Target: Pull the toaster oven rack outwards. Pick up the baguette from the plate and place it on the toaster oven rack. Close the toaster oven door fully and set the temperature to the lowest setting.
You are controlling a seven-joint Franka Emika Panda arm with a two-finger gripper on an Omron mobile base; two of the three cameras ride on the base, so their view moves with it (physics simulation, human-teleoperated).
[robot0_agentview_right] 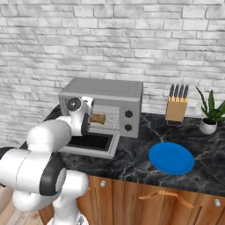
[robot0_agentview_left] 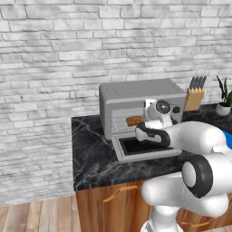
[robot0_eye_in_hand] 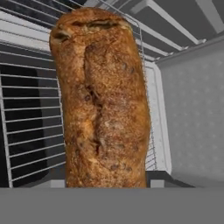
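Tool (robot0_eye_in_hand: 107, 186) grips the baguette (robot0_eye_in_hand: 103, 96) above the toaster oven rack (robot0_eye_in_hand: 30, 127), over the lowered toaster oven door (robot0_agentview_right: 90, 145).

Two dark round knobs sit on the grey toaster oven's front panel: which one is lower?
The lower dark round knob, nearer the black marble counter; the upper dark round knob sits directly above it on the boxy grey toaster oven.

Tan wooden knife block (robot0_agentview_right: 176, 108) with dark handles; potted green plant (robot0_agentview_right: 211, 114) in white pot; black marble worktop (robot0_agentview_right: 132, 156); white brick wall (robot0_agentview_right: 132, 39).
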